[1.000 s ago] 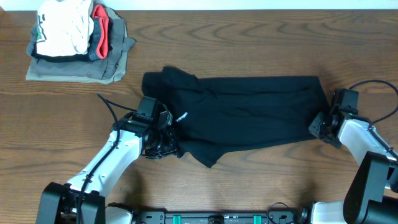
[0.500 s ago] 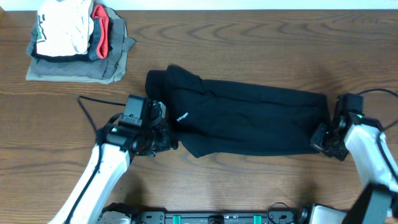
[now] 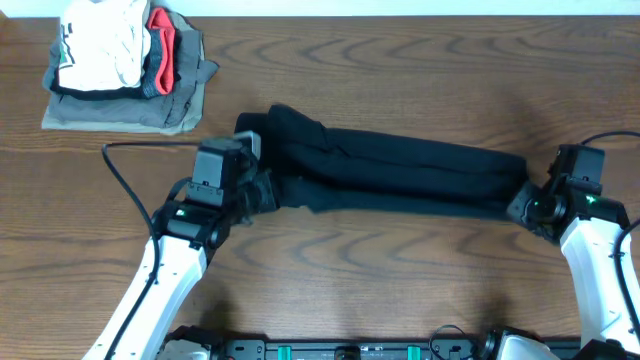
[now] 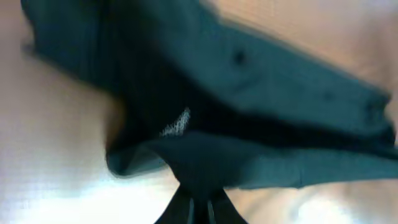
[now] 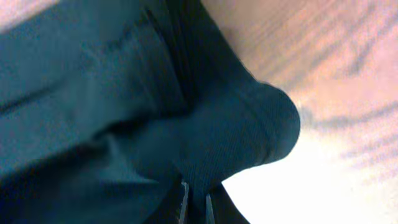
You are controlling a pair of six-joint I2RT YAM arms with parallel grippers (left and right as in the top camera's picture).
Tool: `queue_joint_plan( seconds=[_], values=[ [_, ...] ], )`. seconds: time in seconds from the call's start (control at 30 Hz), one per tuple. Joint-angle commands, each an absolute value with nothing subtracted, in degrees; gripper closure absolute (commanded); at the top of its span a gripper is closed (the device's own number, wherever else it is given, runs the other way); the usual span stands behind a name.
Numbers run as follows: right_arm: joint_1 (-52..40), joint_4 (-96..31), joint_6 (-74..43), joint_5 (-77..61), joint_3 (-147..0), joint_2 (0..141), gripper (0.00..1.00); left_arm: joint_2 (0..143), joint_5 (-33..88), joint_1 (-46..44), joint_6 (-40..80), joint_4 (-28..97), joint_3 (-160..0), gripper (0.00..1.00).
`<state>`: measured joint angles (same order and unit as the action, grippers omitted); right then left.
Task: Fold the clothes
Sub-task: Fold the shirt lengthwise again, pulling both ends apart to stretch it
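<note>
My left claw [image 3: 260, 192] is clamped on one end of the black T-shirt [image 3: 400, 172]. On its wrist camera I see the cloth pinched between the closed tips, with a small white mark [image 4: 177, 123] just above them. My right claw [image 3: 525, 205] is closed on the opposite end, where the fabric bunches round its tips. Between the two claws the shirt runs as a long narrow band over the table [image 3: 400, 280]. I cannot tell whether it touches the wood. A pile of folded clothes [image 3: 120, 70] sits well beyond the left claw.
</note>
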<state>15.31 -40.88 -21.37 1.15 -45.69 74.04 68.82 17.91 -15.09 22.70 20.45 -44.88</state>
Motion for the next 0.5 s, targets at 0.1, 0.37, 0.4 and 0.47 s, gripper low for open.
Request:
queue_joint_plan(
  seconds=[0.1, 0.37, 0.4, 0.47],
  values=[
    [15.7, -34.7, -20.5, 1.0, -46.4, 75.7, 0.93, 75.4, 15.5, -14.8, 22.8, 9.4, -45.6, 0.94],
    [14.1, -27.7, -20.5, 0.5, -46.4, 80.9, 0.93, 84.3, 15.5, -14.8, 22.5, -0.9, -45.6, 0.94],
    [13.9, -26.7, -20.5, 0.5, -46.4, 81.8, 0.93, 85.0, 15.5, -14.8, 22.5, -2.2, -45.6, 0.94],
    [13.8, -24.8, -20.5, 0.1, -46.4, 83.6, 0.94, 85.9, 15.3, -14.8, 21.5, -4.6, -45.6, 0.94]
  ],
)
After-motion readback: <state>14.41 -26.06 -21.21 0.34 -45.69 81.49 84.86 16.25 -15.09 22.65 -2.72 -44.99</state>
